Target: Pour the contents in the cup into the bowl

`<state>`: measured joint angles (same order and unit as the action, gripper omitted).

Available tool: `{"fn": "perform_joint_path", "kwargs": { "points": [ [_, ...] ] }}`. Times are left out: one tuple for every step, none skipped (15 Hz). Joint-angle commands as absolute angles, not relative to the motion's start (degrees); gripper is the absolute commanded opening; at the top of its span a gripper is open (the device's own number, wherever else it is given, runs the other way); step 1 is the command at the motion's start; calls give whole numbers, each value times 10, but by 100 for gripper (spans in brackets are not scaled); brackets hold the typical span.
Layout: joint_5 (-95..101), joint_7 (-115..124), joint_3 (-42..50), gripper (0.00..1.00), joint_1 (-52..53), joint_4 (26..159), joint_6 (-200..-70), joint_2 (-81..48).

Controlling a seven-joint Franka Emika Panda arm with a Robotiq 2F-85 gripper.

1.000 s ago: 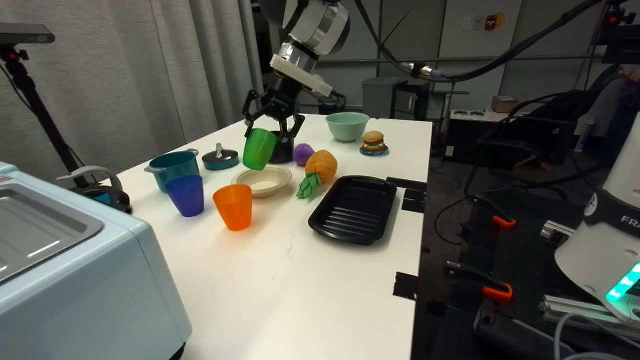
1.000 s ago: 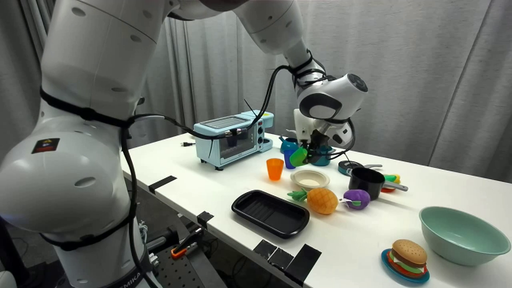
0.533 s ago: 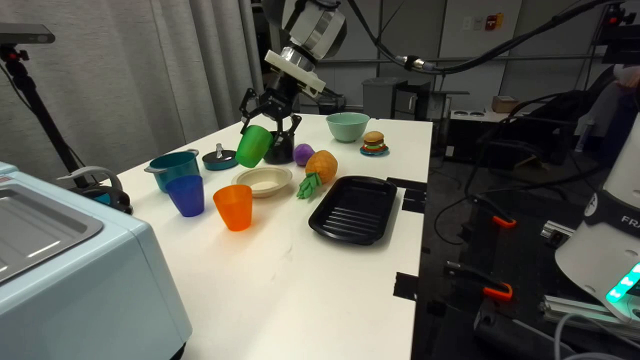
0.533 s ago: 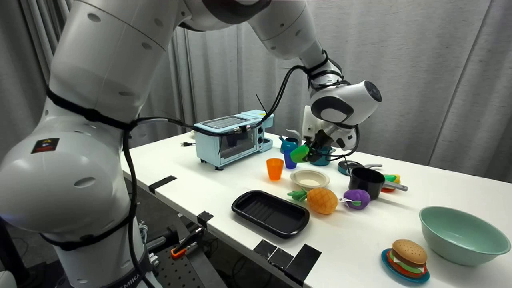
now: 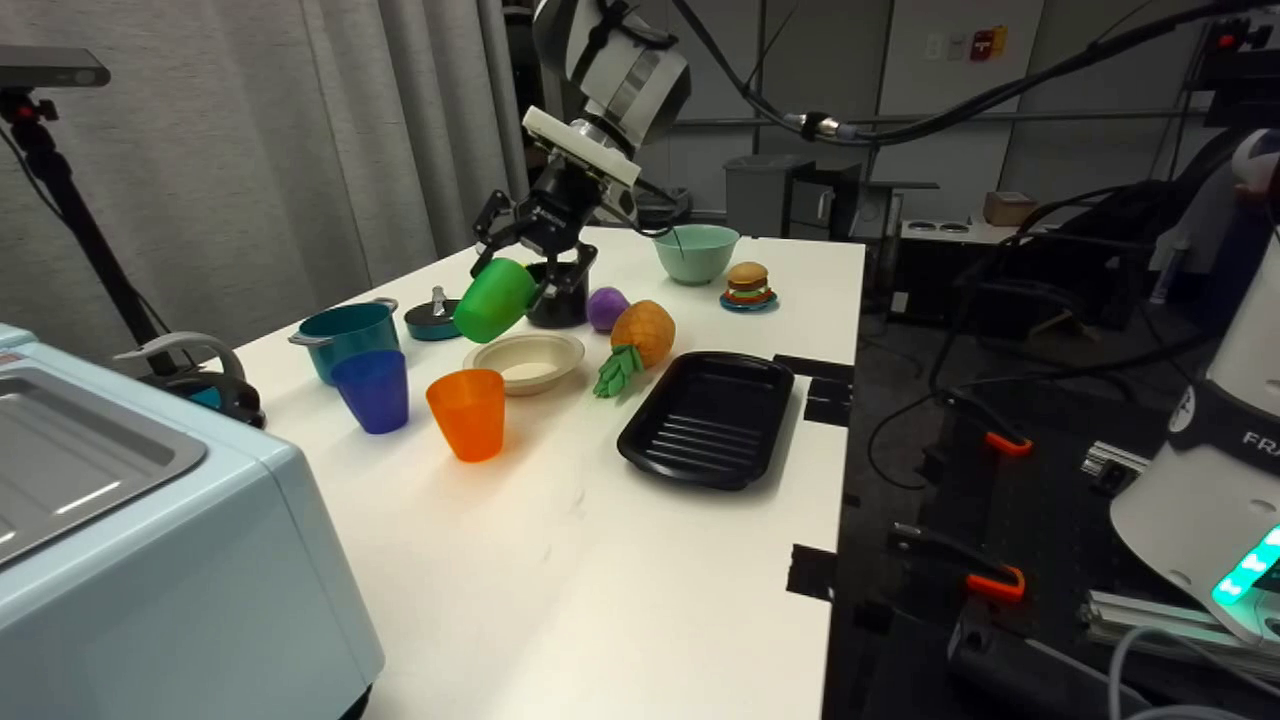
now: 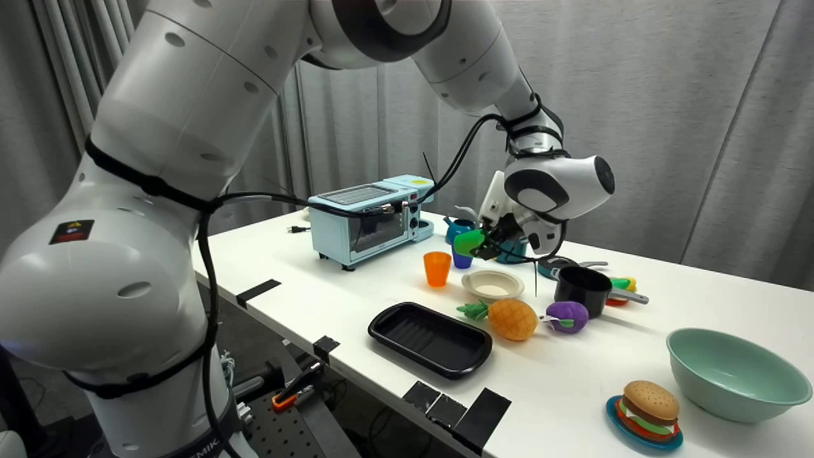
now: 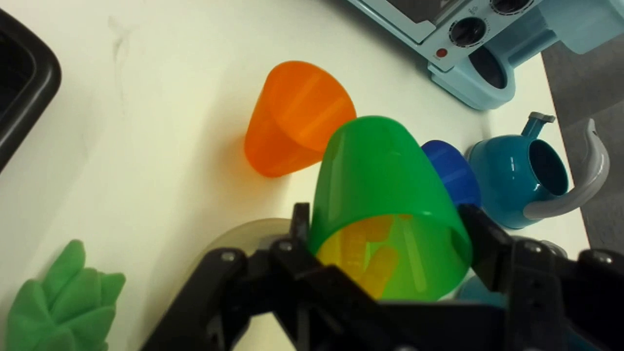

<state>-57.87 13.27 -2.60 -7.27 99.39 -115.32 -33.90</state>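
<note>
Wrist view, left to right: the off-white bowl, partly hidden; the orange cup; then the pincer, parted only to the width of the green cup, clamping it, tilted, above the tabletop; the blue cup; the teal kettle. Yellow pieces inside the green cup show only here. The toy hamburger appears only in both exterior views.

There are three cups, two bowls, one tray, one kettle, one pineapple and one burger
</note>
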Motion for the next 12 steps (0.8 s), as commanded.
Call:
{"fn": "perform_joint_path", "kwargs": {
  "points": [
    [-619,159,-13,50,-81,957,-1104,-365],
    [-632,164,-10,50,-84,951,-1094,-370],
    [-645,171,-8,50,-89,945,-1082,-375],
    [-659,176,-6,50,-93,941,-1073,-379],
    [-670,182,-2,50,-94,938,-1068,-383],
    [-680,186,1,50,-95,935,-1063,-387],
    [-691,189,3,50,-95,935,-1061,-390],
    [-701,194,5,50,-97,933,-1057,-395],
    [-709,198,7,50,-96,933,-1056,-398],
    [-717,203,7,50,-95,932,-1053,-402],
    [-723,207,8,50,-93,932,-1055,-406],
    [-727,210,9,50,-92,932,-1056,-409]
  ]
}}
